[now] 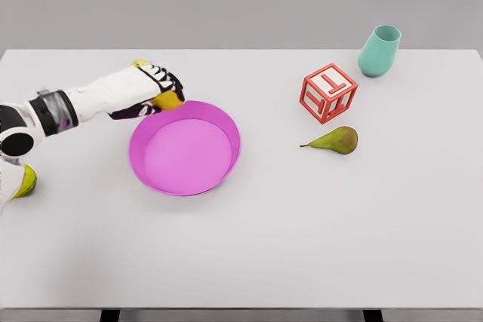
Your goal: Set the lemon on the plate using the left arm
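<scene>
Right now we see the left hand (155, 88) curled around the lemon (167, 100), fingers wrapped over its top, w/ the yellow fruit poking out below the dark fingertips. Hand and lemon sit just at the upper-left rim of the plate (226, 122); we can't tell if the lemon touches the rim or hangs just above it. The white forearm runs back to the pic's left edge. Plate is magenta, round, shallow-walled, on the white table (302, 239), left of centre.

Further out, at the far left edge near the arm's base, a yellow-green fruit (26, 181) lies on the table, partly hidden by the arm. To the right, well apart from the plate: a red open-frame letter cube (327, 93), a pear (337, 139) just below it w/ stem pointing left, and a teal cup (379, 50) near the back right, upright.
</scene>
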`<move>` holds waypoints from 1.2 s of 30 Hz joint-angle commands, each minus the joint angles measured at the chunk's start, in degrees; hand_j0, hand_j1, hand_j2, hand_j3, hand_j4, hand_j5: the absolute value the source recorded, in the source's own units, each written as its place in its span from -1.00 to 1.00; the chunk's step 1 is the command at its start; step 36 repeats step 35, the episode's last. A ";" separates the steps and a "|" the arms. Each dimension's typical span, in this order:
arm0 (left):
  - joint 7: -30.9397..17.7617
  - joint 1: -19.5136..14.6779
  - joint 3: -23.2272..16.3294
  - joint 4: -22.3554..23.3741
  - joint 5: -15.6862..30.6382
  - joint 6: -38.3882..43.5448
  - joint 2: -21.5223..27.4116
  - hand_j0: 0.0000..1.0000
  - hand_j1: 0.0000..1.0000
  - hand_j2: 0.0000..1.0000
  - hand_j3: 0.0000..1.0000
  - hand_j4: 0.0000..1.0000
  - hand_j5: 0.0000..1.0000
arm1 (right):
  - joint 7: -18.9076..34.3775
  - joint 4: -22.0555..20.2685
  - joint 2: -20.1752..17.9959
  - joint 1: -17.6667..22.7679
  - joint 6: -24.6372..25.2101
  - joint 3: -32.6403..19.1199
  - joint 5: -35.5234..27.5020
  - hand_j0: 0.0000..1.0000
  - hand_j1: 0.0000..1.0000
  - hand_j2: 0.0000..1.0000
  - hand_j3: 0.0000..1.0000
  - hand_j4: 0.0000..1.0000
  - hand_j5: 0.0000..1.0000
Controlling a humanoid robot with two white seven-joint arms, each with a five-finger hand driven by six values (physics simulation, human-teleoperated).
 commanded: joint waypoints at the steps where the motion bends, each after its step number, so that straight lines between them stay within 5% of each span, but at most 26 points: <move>1: 0.07 0.17 0.27 -2.69 0.39 0.14 0.03 -0.13 -0.13 -0.13 -0.13 -0.13 -0.13 | 0.01 0.06 0.01 0.00 0.00 0.01 0.03 1.00 1.00 1.00 1.00 1.00 1.00; 7: 0.07 3.60 1.68 -7.26 0.30 0.14 -0.32 -0.10 -0.10 -0.10 -0.10 -0.10 -0.10 | 0.01 -0.03 0.01 0.00 0.00 0.01 0.03 1.00 1.00 1.00 1.00 1.00 1.00; 14: 0.07 4.75 1.77 -8.49 0.30 0.14 -0.32 0.31 0.31 0.31 0.31 0.31 0.31 | 0.01 0.06 0.01 0.00 0.00 0.01 0.03 1.00 1.00 1.00 1.00 1.00 1.00; 21: 0.07 5.80 2.73 -9.99 0.30 0.14 -0.24 0.48 0.48 0.48 0.48 0.48 0.48 | 0.01 0.06 0.01 0.00 0.00 0.01 0.03 1.00 1.00 1.00 1.00 1.00 1.00; 24: 0.07 5.98 5.27 -11.30 0.48 0.14 0.55 1.00 1.00 1.00 1.00 1.00 1.00 | 0.01 -0.03 0.01 0.00 0.00 0.01 0.03 1.00 1.00 1.00 1.00 1.00 1.00; 26: 0.07 8.97 8.27 -14.64 9.35 0.14 6.35 1.00 1.00 1.00 1.00 1.00 1.00 | 0.01 -0.03 0.01 0.00 0.00 0.01 0.03 1.00 1.00 1.00 1.00 1.00 1.00; 29: 0.07 9.14 8.27 -13.50 23.24 0.14 15.93 1.00 1.00 1.00 1.00 1.00 1.00 | 0.01 0.06 0.01 0.00 0.00 0.01 0.03 1.00 1.00 1.00 1.00 1.00 1.00; 36: 0.07 10.37 8.09 -12.27 23.86 0.14 17.78 1.00 1.00 1.00 1.00 1.00 1.00 | 0.01 -0.03 0.01 0.00 0.00 0.01 0.03 1.00 1.00 1.00 1.00 1.00 1.00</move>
